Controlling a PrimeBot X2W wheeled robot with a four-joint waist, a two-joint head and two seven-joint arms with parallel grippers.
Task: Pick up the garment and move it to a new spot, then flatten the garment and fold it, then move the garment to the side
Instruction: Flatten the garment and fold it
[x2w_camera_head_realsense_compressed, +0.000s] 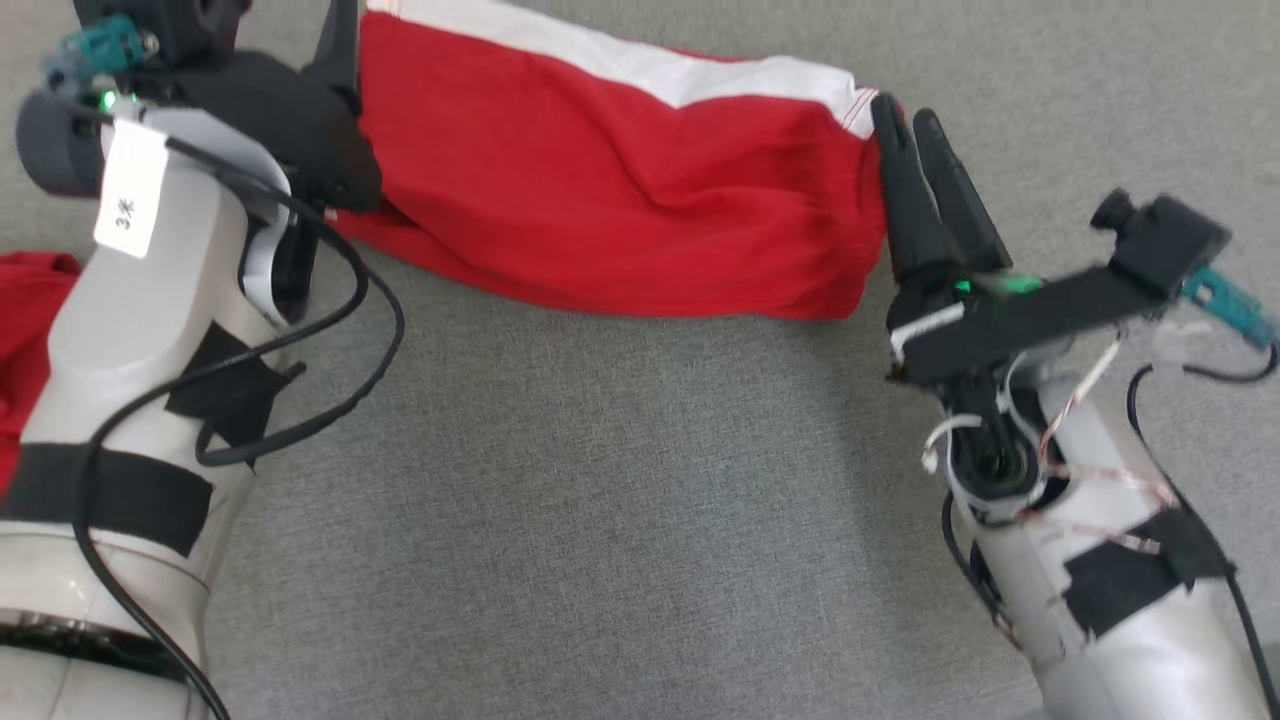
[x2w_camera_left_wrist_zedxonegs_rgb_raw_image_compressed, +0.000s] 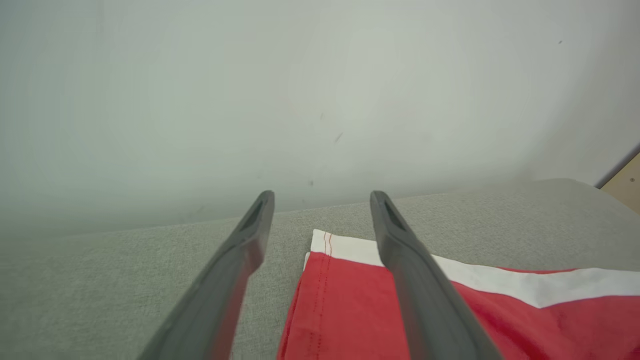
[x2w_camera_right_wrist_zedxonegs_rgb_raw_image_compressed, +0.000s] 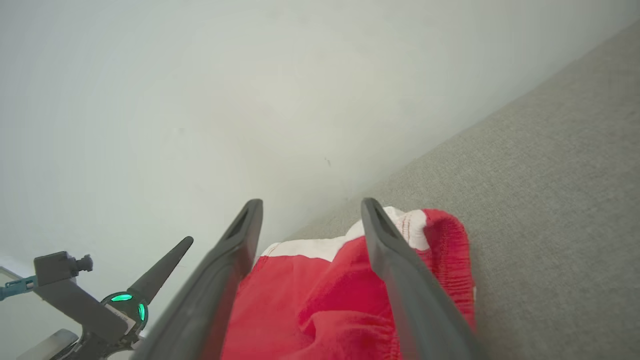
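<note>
The garment (x2w_camera_head_realsense_compressed: 600, 200) is red with a white band along its far edge and lies folded into a long shape on the grey fabric surface (x2w_camera_head_realsense_compressed: 620, 520). My left gripper (x2w_camera_left_wrist_zedxonegs_rgb_raw_image_compressed: 322, 200) is open at the garment's left end (x2w_camera_left_wrist_zedxonegs_rgb_raw_image_compressed: 350, 310), its fingers straddling the white-trimmed corner just above the cloth. One of its dark fingers (x2w_camera_head_realsense_compressed: 342, 45) rises at the cloth's left edge. My right gripper (x2w_camera_head_realsense_compressed: 907, 112) stands at the garment's right end, fingers apart either side of the bunched red hem (x2w_camera_right_wrist_zedxonegs_rgb_raw_image_compressed: 310, 300). Nothing is pinched between the fingers of the right gripper (x2w_camera_right_wrist_zedxonegs_rgb_raw_image_compressed: 310, 205).
Another piece of red cloth (x2w_camera_head_realsense_compressed: 25, 330) lies at the far left, partly behind my left forearm. A pale wall (x2w_camera_left_wrist_zedxonegs_rgb_raw_image_compressed: 300, 100) rises right behind the surface's far edge. A wood-coloured corner (x2w_camera_left_wrist_zedxonegs_rgb_raw_image_compressed: 625, 182) shows at the far right. My left gripper's finger (x2w_camera_right_wrist_zedxonegs_rgb_raw_image_compressed: 165, 265) shows in the right wrist view.
</note>
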